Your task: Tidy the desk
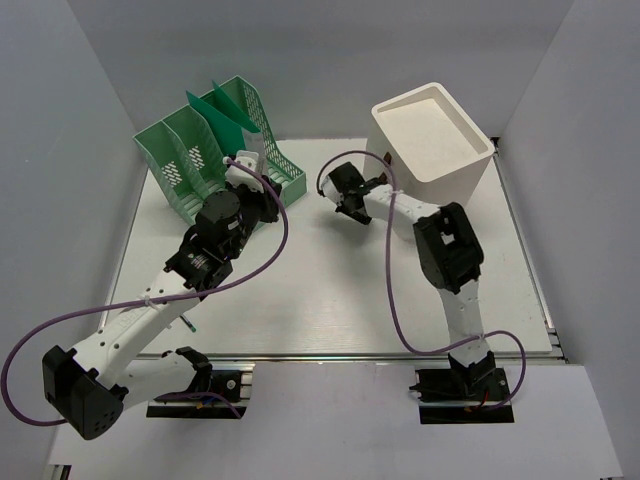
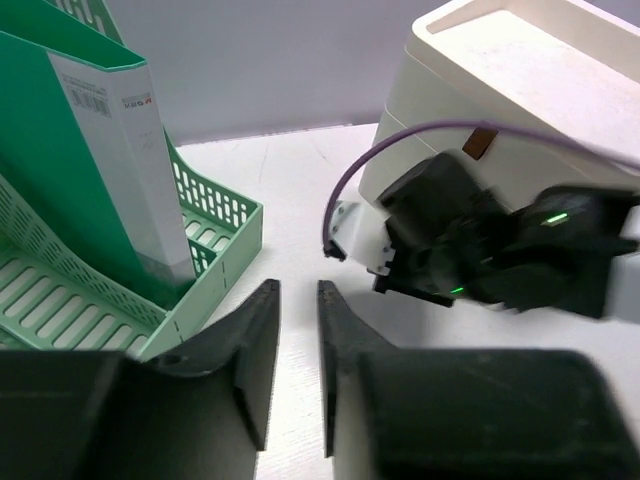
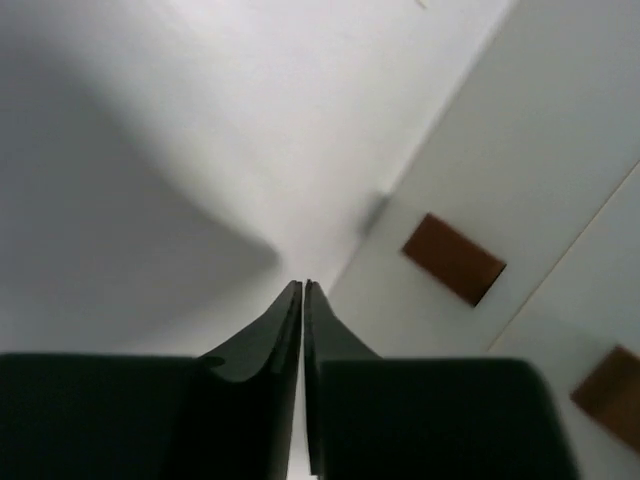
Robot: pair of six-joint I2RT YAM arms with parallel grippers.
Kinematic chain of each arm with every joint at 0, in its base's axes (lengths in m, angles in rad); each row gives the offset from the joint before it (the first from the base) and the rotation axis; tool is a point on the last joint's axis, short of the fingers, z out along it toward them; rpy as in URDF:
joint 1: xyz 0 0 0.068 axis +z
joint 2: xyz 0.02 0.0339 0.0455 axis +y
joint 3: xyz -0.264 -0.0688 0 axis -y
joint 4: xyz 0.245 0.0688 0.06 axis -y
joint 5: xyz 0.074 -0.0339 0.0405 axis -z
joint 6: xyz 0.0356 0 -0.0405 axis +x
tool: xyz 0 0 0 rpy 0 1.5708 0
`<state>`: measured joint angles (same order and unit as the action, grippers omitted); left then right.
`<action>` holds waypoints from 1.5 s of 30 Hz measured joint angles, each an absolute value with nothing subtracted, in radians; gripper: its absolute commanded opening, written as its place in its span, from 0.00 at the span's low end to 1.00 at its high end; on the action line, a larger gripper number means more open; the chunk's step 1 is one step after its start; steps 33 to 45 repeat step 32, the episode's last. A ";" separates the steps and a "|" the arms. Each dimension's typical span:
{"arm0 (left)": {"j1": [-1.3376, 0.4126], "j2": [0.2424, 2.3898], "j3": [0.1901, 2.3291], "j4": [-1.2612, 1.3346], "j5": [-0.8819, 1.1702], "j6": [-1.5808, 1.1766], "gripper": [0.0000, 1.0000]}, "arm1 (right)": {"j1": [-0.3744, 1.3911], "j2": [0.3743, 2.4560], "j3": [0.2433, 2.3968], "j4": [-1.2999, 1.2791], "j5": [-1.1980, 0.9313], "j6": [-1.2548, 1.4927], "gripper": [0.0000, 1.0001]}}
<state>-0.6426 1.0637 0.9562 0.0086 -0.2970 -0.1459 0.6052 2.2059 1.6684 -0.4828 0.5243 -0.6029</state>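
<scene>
Desk [image 1: 330, 290] spans the middle of the scene under both arms, with the rack [image 1: 170, 165] at its far left and the box [image 1: 445, 175] at its far right. The left pincer [image 2: 296, 290] hangs just right of the rack, its jaws parted by a narrow slit with nothing between them. The right pincer [image 3: 302, 288] is closed tight and empty, near the box's left wall. A folder [image 2: 60, 150] stands upright in the rack, so we judge that filing done and the arms between items. The next move calls for choosing a loose object and opening wider. A thin sliver [image 1: 189, 325] by the left arm could be a pen, but we cannot tell. The brown tabs [image 3: 455, 258] on the box are blurred, and the inside of the box is not visible.
</scene>
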 measured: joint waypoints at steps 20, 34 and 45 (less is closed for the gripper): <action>-0.644 1.063 0.882 0.083 -0.170 -0.070 0.98 | 0.544 1.211 1.193 -0.435 -0.204 -0.319 0.89; -0.643 1.034 0.851 0.022 -0.054 -0.079 0.98 | 0.540 0.804 0.955 -0.331 -0.099 -0.233 0.89; -0.643 1.034 0.851 0.022 -0.054 -0.079 0.98 | 0.540 0.804 0.955 -0.331 -0.099 -0.233 0.89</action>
